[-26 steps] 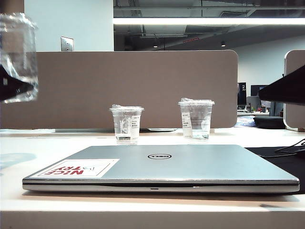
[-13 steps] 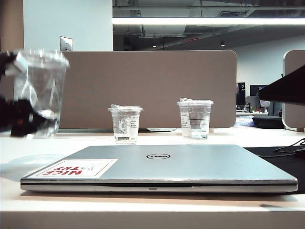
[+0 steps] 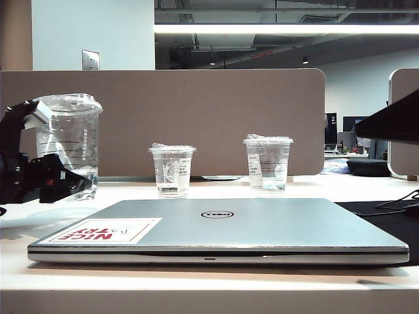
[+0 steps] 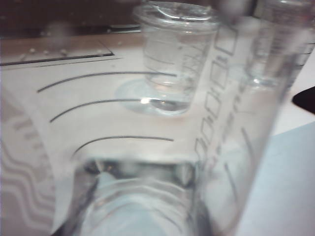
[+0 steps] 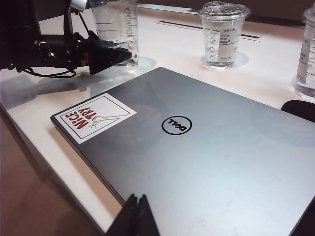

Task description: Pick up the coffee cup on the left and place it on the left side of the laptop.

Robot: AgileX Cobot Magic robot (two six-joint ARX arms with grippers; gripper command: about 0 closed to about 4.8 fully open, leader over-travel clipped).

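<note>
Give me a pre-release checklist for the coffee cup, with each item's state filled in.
1. Left gripper shut on the coffee cup: ok.
2. Cup upright: ok, near vertical in the exterior view.
3. Cup on the left of the laptop, clear of its edge: ok.
4. Cup base resting on the table: cannot tell, the gripper hides it.
5. The two smaller clear cups out of the way: ok.
6. Right gripper shut, hovering over the laptop's near edge, away from the cup: ok.
</note>
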